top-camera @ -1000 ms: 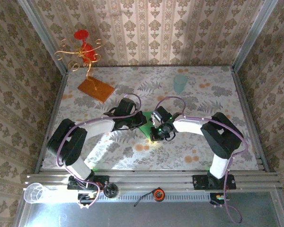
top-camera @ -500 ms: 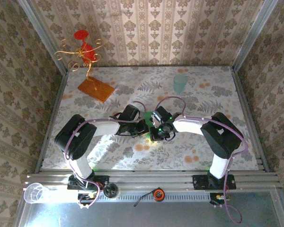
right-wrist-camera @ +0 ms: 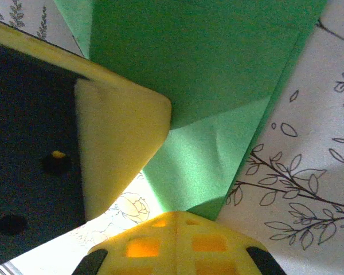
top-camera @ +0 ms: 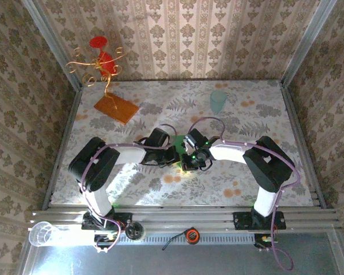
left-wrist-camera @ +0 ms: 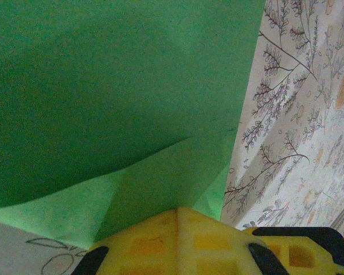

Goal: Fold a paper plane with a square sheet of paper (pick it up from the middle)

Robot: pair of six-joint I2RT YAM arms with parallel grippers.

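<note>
Green folded paper plane (top-camera: pixel 176 141) lies flat at the middle of the floral-patterned table (top-camera: pixel 258 120), between the two arms. Left hand (left-wrist-camera: pixel 178 235) clenched, yellow tip pressing down on a folded flap of the paper. Right hand (right-wrist-camera: pixel 175 240) clenched too, tip on the paper's pointed corner, just beside the left hand. Pale green cup (top-camera: pixel 218 101) stands well apart, far side.

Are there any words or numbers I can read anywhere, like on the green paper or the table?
No words, numbers or signs can be read.
The folded green paper is plain, with no print on it.
The tablecloth and the wallpaper carry only flower and leaf patterns.
The small orange round thing near the front rail is too small to tell if it has a label.
</note>
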